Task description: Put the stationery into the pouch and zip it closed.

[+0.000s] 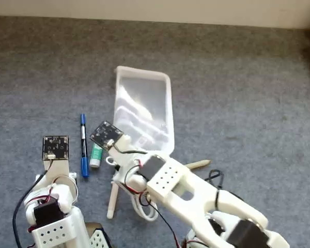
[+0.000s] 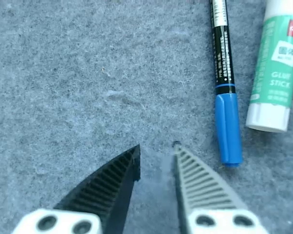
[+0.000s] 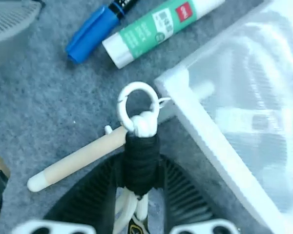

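Observation:
The clear pouch (image 1: pixel 144 108) lies flat on the grey carpet, its near corner (image 3: pixel 210 126) next to my right gripper (image 3: pixel 140 168). That gripper is shut on a black-wrapped pull (image 3: pixel 140 156) ending in a white ring (image 3: pixel 136 102) at the pouch's corner. A blue pen (image 1: pixel 83 147) and a green glue stick (image 1: pixel 96 155) lie side by side left of the pouch. A cream pencil (image 3: pixel 78 158) lies just beside the pull. My left gripper (image 2: pixel 156 146) hovers low over bare carpet beside the pen's cap (image 2: pixel 228 126), open, with nothing between its fingers.
A second cream pencil (image 1: pixel 196 165) pokes out from under the right arm. A brown box (image 1: pixel 93 230) sits at the near edge between the arm bases. Bare carpet spreads to the far left and right, and a pale wall runs along the back.

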Tool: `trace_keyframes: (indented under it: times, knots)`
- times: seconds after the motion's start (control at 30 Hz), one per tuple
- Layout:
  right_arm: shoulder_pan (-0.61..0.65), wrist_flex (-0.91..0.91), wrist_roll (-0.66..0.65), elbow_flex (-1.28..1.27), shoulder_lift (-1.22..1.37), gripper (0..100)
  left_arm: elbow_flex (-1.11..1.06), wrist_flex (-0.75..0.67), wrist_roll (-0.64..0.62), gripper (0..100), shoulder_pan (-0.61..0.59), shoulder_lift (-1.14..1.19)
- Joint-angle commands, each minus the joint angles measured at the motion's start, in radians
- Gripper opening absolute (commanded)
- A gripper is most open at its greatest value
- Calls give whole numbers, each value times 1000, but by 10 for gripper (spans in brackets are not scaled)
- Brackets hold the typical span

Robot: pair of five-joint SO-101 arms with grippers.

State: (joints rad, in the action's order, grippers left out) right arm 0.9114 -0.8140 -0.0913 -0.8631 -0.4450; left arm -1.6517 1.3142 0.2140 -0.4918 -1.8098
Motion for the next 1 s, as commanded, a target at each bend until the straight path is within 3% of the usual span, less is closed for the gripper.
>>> trace_keyframes:
  times: [0.0, 0.33, 0.63, 0.97]
  knots:
    - [-38, -5, -8, -15, -134, 5, 113, -6, -64, 264, -8, -10]
    - [-85, -10, -6, -35, -289, 5, 242, -6, -91, 263, 206, -10]
    - [-105, -8, -6, -84, -367, 5, 237, -38, -239, 266, 420, -10]
    - [-105, -10, -8, -130, -464, 5, 217, -149, -299, 267, 470, -8]
